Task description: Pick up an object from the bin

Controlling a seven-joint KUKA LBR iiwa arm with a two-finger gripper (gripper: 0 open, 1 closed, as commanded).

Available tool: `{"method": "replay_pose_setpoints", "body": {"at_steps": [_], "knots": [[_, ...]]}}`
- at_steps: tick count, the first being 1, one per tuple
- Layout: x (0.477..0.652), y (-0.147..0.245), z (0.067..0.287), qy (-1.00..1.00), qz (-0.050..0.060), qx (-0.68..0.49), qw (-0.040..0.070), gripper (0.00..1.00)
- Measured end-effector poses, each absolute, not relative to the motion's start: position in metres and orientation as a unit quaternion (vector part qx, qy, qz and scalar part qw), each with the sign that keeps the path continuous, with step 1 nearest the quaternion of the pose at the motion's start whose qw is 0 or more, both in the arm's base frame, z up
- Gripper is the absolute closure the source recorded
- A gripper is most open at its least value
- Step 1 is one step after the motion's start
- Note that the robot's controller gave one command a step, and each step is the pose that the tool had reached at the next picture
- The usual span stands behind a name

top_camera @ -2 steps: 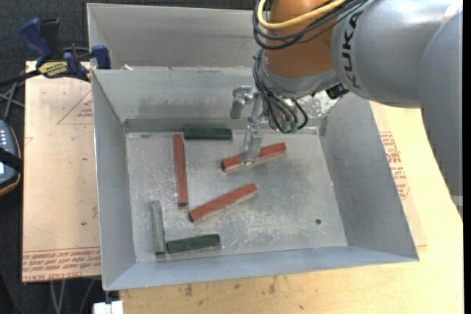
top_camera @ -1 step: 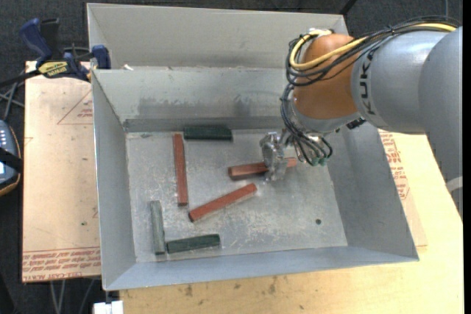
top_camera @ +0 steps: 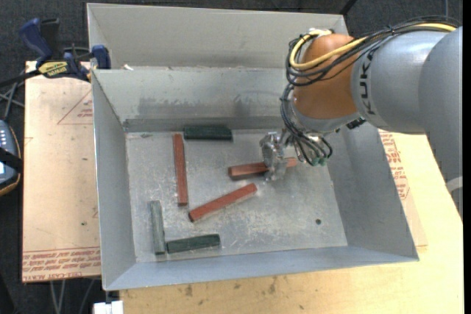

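Gripper low at right-centre of grey metal bin, over short reddish-brown flat bar; clamped or apart, cannot tell. Bar lies on floor, not lifted; lift remains.

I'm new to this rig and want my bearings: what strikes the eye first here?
The bulky grey arm with its orange cover, reaching in from the right. Its pincer is down at the right end of a short red bar in the middle of the bin. Two more red bars lie left and in front of it, and three green bars at the back and front left.
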State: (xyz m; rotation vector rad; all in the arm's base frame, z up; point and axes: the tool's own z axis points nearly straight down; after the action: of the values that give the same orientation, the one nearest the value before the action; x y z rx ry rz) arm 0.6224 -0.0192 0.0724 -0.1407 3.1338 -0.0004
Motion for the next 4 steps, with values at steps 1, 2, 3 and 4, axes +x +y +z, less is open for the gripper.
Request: {"method": "replay_pose_setpoints", "body": {"at_steps": [1,2,3,4], "knots": [[0.622,-0.022,0.082,0.998,0.0,-0.067,0.0,1.0],[0.595,-0.003,0.138,0.994,0.0,-0.11,-0.003,1.0],[0.562,-0.045,0.18,0.984,-0.001,-0.177,0.001,0.0],[0.562,-0.042,0.18,0.984,0.0,-0.178,0.001,0.0]]}}
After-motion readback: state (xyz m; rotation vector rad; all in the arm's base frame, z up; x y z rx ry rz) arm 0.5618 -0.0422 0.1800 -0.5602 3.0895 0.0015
